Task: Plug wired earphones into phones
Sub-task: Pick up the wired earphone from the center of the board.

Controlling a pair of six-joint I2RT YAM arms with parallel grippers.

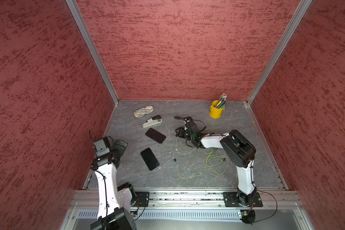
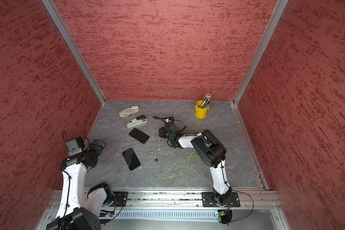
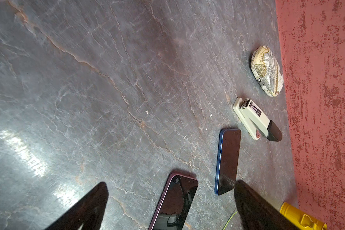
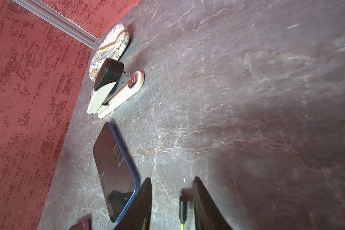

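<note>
While my left gripper (image 3: 171, 184) is hanging wide open, empty, my right gripper (image 4: 172, 179) is straddling the ungripped plug (image 4: 182, 207) beside the blue-edged phone (image 4: 114, 171).

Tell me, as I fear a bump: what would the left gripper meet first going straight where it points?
Most likely the purple-edged phone, which lies ahead in the gap of the open left gripper; depth is hard to judge.
</note>
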